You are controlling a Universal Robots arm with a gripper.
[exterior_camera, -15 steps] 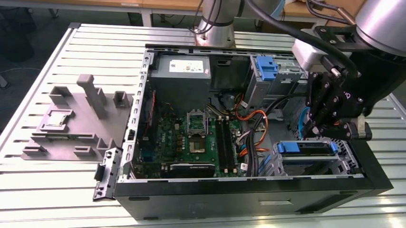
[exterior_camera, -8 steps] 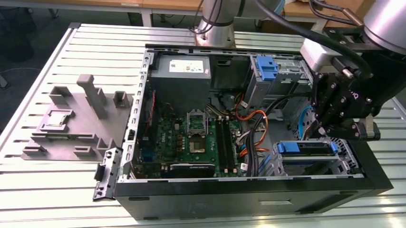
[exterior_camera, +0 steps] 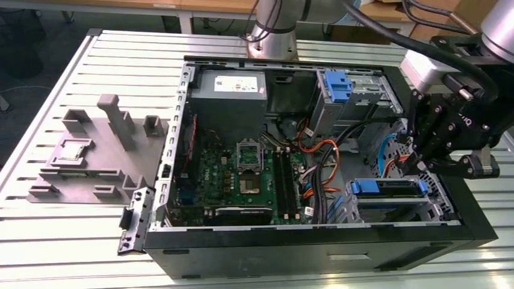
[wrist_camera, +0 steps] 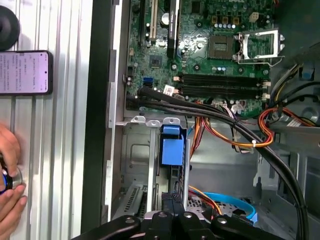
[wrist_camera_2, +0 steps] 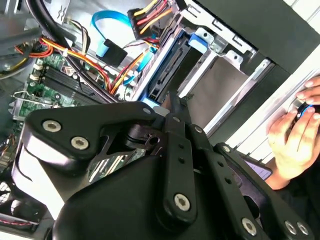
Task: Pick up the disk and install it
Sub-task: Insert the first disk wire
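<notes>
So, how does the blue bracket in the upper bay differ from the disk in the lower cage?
The blue bracket sits in the upper bay, apart from the end effector; the disk sits in the lower cage, beside it. In the exterior view the bracket runs up and down, the disk's blue front crosswise. Both show blue plastic.

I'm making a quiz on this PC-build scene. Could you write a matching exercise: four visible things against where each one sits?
Things:
1. disk
2. grey fixture block
3. phone
4. claw

Places:
A. on the slatted table, outside the case beside a hand
B. in the drive cage at the case's near corner
C. on the table at the exterior view's left
D. over the case's edge at the exterior view's right

Pairs: 1-B, 2-C, 3-A, 4-D
</notes>
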